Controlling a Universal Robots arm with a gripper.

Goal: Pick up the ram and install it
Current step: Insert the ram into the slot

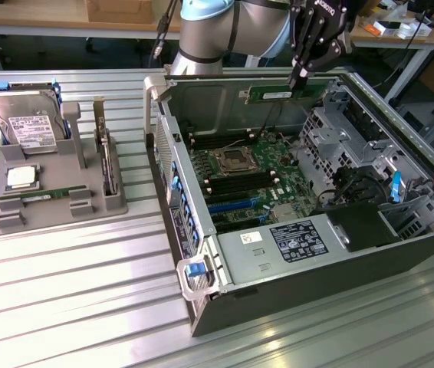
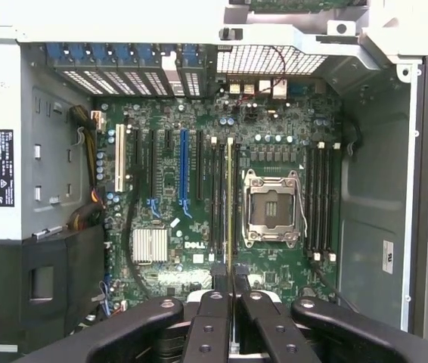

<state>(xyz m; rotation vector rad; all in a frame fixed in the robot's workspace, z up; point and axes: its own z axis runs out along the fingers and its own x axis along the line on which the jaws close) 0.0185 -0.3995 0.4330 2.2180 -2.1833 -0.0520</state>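
Black pincer [image 1: 300, 77] closed narrow on the long, thin green circuit-board ram stick [image 1: 269, 93], we see it held on edge over the far side of the open dark grey computer case [image 1: 202, 310], above the green motherboard [image 1: 248, 180], grey plastic parts tray [image 1: 10, 222] well apart on the exterior view's left.

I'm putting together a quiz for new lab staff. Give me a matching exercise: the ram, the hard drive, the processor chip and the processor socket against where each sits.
1 ram
2 hard drive
3 processor chip
4 processor socket

A on the motherboard inside the computer case
B flat on the grey tray
C pinched in the gripper above the case
D propped up at the tray's far end

Pairs: 1-C, 2-D, 3-B, 4-A
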